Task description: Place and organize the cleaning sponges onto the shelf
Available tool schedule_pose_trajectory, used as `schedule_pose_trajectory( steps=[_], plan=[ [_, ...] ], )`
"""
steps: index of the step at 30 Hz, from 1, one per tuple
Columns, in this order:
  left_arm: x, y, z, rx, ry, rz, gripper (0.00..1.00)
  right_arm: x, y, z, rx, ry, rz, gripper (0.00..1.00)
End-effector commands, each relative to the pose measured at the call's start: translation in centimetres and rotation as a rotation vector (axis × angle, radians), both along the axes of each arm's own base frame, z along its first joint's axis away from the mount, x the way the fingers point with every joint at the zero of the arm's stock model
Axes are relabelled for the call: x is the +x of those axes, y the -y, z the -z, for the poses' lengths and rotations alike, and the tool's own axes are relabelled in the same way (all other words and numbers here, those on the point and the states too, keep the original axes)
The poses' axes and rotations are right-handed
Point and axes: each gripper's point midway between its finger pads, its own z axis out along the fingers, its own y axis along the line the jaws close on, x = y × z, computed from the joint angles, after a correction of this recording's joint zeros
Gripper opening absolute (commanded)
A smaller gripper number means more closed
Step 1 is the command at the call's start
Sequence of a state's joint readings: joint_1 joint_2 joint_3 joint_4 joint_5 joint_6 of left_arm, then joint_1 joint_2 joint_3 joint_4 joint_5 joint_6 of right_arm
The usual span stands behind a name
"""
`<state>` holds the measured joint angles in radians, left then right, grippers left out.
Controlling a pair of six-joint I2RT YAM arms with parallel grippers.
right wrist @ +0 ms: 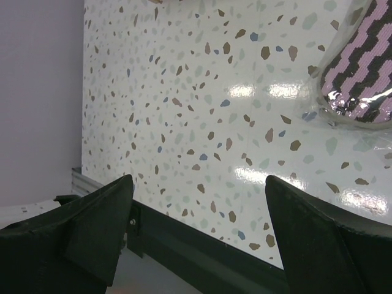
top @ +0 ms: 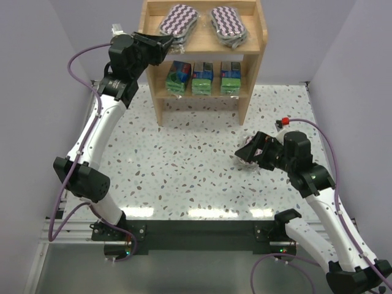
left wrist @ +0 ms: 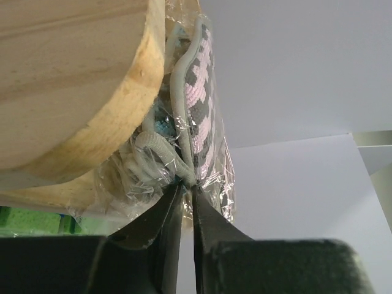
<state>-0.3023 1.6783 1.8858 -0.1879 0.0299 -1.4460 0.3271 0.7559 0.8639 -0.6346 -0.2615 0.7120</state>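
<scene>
The wooden shelf (top: 256, 43) stands at the back of the table. Two oval zigzag sponges (top: 177, 18) (top: 228, 24) lie on its upper tier. Three green-and-blue packs (top: 178, 76) (top: 203, 76) (top: 230, 76) stand in a row on the lower tier. My left gripper (top: 166, 44) is at the front edge of the left oval sponge (left wrist: 199, 104). Its jaws (left wrist: 185, 184) are pinched on the sponge's plastic-wrapped rim beside the shelf board (left wrist: 73, 79). A third oval sponge (top: 242, 149) (right wrist: 361, 73) lies on the table. My right gripper (top: 252, 154) (right wrist: 197, 184) stands open beside it, holding nothing.
The terrazzo table (top: 184, 159) stretches in front of the shelf. Lilac walls close in on the left, right and back. A black rail (right wrist: 202, 239) runs along the table's near edge by the arm bases.
</scene>
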Motion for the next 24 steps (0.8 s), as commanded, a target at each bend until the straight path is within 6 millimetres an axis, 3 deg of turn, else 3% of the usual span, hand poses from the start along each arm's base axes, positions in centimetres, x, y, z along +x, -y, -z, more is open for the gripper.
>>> schedule_pose_trajectory(
  steps=[1, 4, 12, 17, 18, 24],
  plan=[
    [-0.1, -0.1, -2.1, 0.000, 0.075, 0.024, 0.15, -0.3, -0.1, -1.5, 0.011, 0.045, -0.020, 0.92],
    [-0.2, -0.4, -2.5, -0.004, 0.083, 0.021, 0.00, -0.3, -0.2, -1.5, 0.016, 0.044, -0.019, 0.92],
    [-1.5, -2.1, -5.1, -0.027, 0.148, -0.050, 0.00, -0.3, -0.3, -1.6, 0.021, 0.049, -0.024, 0.92],
    [-2.9, -5.3, -6.3, -0.050, 0.191, -0.204, 0.00, -0.3, -0.4, -1.5, 0.020, 0.049, -0.034, 0.92],
    [-2.8, -5.7, -5.5, -0.045, 0.179, -0.224, 0.00, -0.3, -0.4, -1.5, 0.018, 0.047, -0.035, 0.92],
    [-3.3, -6.7, -6.3, -0.062, 0.225, -0.289, 0.00, -0.3, -0.6, -1.4, 0.012, 0.043, -0.055, 0.92]
  ],
)
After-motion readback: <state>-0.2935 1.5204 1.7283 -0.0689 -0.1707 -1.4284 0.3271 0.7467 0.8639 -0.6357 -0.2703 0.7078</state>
